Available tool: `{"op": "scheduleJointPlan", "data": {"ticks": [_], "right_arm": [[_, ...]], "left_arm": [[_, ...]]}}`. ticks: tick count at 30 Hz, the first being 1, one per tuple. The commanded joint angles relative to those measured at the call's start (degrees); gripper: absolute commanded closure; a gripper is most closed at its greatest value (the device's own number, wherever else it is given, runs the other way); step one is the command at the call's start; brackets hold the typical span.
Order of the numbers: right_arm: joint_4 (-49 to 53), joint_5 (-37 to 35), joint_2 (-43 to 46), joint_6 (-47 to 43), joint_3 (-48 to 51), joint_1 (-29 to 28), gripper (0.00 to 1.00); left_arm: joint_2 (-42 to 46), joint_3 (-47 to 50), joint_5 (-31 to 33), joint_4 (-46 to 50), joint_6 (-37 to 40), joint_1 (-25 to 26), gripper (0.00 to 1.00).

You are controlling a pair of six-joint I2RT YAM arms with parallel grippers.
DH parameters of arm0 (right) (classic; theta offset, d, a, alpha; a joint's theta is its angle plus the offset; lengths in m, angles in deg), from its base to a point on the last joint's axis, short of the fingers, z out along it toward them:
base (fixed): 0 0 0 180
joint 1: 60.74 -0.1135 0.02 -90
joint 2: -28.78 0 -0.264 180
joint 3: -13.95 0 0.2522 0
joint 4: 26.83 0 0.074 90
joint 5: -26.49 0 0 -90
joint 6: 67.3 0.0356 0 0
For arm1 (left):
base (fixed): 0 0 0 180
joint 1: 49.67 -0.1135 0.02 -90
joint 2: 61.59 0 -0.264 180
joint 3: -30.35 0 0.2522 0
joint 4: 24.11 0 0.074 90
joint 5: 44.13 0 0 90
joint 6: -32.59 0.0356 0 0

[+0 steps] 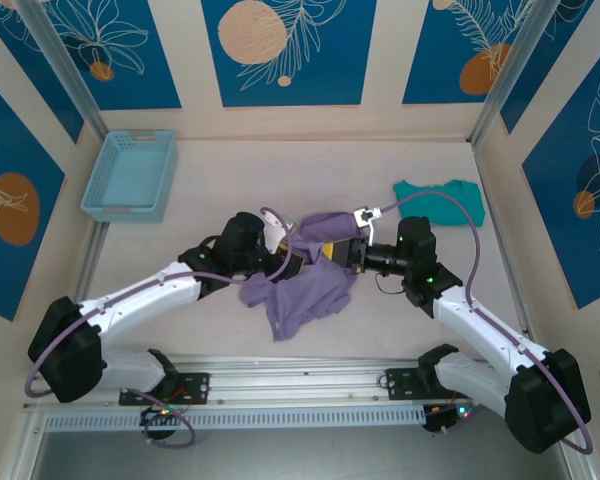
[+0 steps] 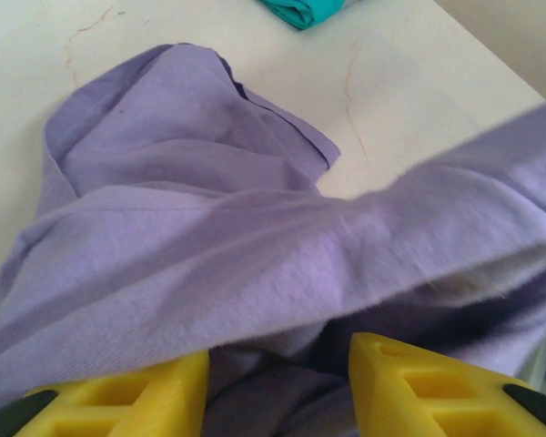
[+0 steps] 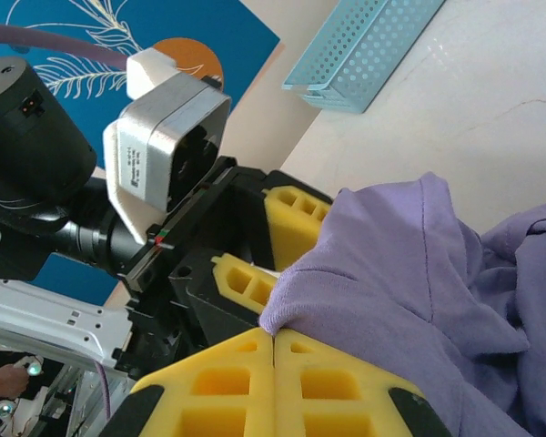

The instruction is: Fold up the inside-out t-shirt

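Observation:
The inside-out t-shirt [image 1: 305, 290] is a crumpled lavender heap at the table's middle, between my two grippers. My right gripper [image 1: 340, 250] is shut, its yellow fingertips [image 3: 273, 335] pinching a fold of the shirt's edge [image 3: 437, 264] and holding it up. My left gripper [image 1: 292, 262] faces it closely from the left. Its yellow fingers [image 2: 409, 382] stand apart, with purple cloth [image 2: 209, 237] draped over and lying loosely between them. From the right wrist, the left gripper's fingers [image 3: 296, 214] show spread just behind the pinched fold.
A light blue basket [image 1: 130, 175] stands at the back left. A teal-green garment [image 1: 440, 200] lies at the back right, its edge also at the top of the left wrist view [image 2: 300, 9]. Bare table surrounds the shirt.

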Motion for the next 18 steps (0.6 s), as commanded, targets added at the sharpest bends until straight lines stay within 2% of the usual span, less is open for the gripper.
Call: {"op": "scheduleJointPlan", "data": {"ticks": [1,6,8,10,15,18], "right_arm": [[-0.38,-0.30,1.12,-0.43,-0.60,0.03,1.00],[-0.36,-0.56,1.20,-0.61,-0.27,0.19,1.00],[-0.51,-0.69,1.11,-0.63,-0.20,0.28,1.00],[-0.63,-0.68,0.95,-0.62,-0.23,0.28,1.00],[0.79,-1.14,1.54,-1.43,0.18,1.00,1.00],[3.04,-2.06,3.35,-2.10,0.41,2.43,1.00]], "left_arm": [[-1.94,-2.47,1.46,-1.11,-0.76,0.35,0.52],[-5.22,-3.14,-1.01,-2.95,-1.44,0.41,0.49],[-6.56,-3.42,-1.72,-4.01,-1.77,0.41,0.51],[-7.60,-3.84,-2.46,-5.08,-2.18,0.44,0.58],[-6.81,-3.79,-3.84,-7.62,-2.19,0.27,0.88],[-3.32,-1.30,-5.74,-9.18,-1.02,-0.24,0.99]]}}
